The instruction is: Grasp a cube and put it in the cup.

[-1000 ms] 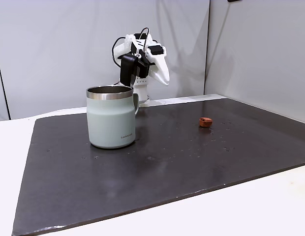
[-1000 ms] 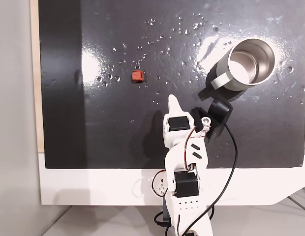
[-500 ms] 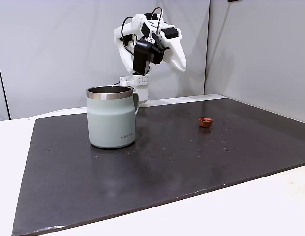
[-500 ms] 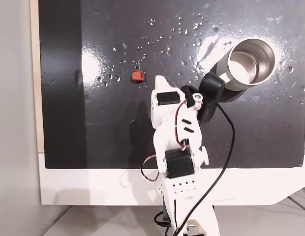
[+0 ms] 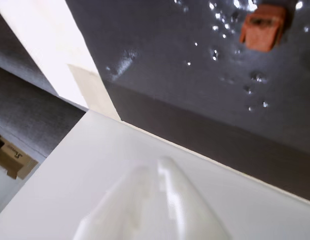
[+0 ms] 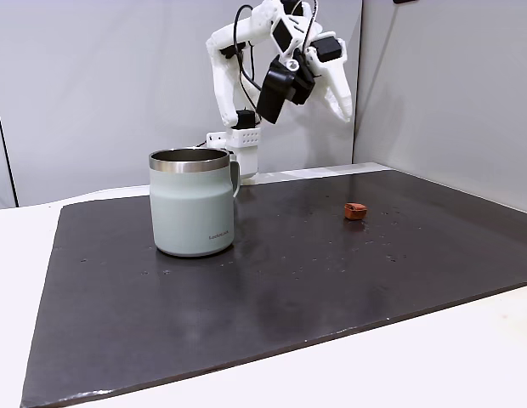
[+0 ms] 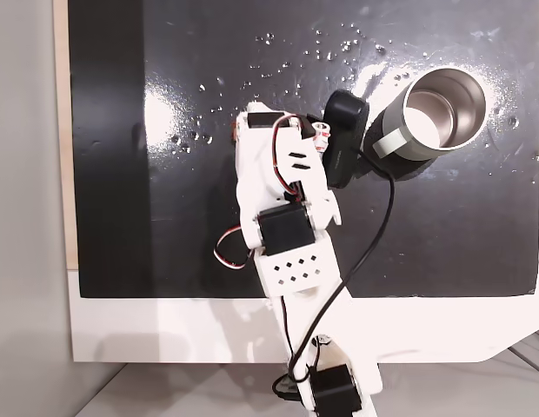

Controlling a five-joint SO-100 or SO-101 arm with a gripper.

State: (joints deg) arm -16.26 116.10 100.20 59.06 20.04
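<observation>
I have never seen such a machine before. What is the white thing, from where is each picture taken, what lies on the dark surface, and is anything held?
The white thing is a small robot arm ending in a two-finger gripper. One fixed view looks across the table from the side; there the gripper hangs high above the dark mat. Another fixed view looks straight down on the arm. The wrist view comes from a camera riding on the arm, with a blurred white finger in front. On the mat stand a pale grey-green cup with a steel rim and, apart from it, a tiny reddish-brown cube. Nothing is held.
</observation>
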